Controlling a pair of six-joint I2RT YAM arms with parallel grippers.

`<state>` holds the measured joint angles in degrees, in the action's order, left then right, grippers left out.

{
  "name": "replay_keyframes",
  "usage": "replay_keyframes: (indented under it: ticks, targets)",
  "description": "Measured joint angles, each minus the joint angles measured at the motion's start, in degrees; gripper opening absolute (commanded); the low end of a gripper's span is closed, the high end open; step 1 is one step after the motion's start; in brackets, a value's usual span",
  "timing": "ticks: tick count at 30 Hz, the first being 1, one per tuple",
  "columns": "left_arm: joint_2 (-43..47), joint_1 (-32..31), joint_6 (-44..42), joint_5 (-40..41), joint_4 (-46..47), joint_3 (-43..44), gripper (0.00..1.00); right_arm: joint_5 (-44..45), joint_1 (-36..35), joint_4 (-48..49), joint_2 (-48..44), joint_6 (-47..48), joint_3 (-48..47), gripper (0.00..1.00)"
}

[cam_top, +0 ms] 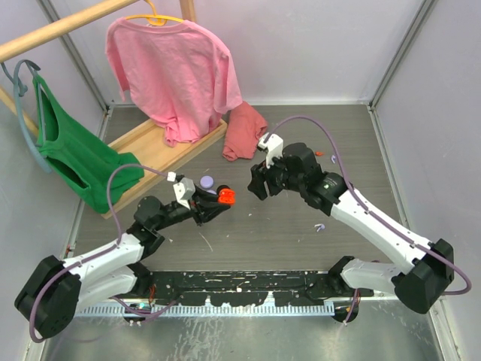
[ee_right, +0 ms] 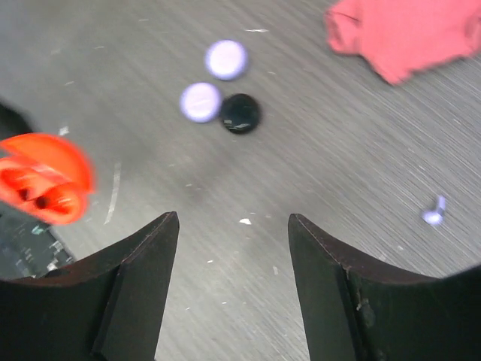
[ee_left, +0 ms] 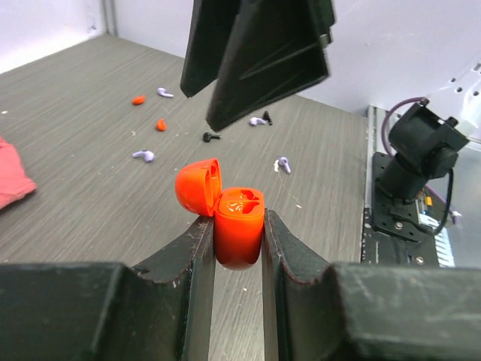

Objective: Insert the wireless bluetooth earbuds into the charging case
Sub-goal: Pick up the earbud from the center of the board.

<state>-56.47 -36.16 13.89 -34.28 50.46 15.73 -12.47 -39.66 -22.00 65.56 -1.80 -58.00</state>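
Left jaws are pinching the open charging case [cam_top: 225,197], right jaws are gaping empty — likely next, fetching the orange earbud [cam_top: 319,153] at the case's two o'clock.

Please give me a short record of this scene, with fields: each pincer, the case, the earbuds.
left pincer: shut on the orange charging case, held upright
case lid: open, tilted back
right pincer: open, empty, above the table
earbuds: loose on the table, orange, lavender and black
pucks: two lavender, one black, close together
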Motion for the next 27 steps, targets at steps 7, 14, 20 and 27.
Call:
replay_keyframes:
  ticks: [7, 14, 20, 27]
  targets:
    - [2.4, 0.0, -1.7, 5.0, -1.3, -2.1, 0.04, 10.3, 9.9, -0.9, 7.8, -4.3, -0.7, 0.67]
    - [0.0, 0.0, -2.4, 8.8, -1.3, -2.1, 0.04, 12.2, 23.1, 1.6, 17.5, -7.3, -0.7, 0.67]
    - [-3.3, 0.0, -2.4, 10.3, -1.3, -2.1, 0.06, 11.7, 30.3, 5.1, 27.5, -8.1, -2.9, 0.68]
    - [-0.5, -0.1, -3.1, 11.6, -3.0, -2.1, 0.07, 9.2, 34.5, 8.0, 36.8, -8.1, -9.2, 0.67]
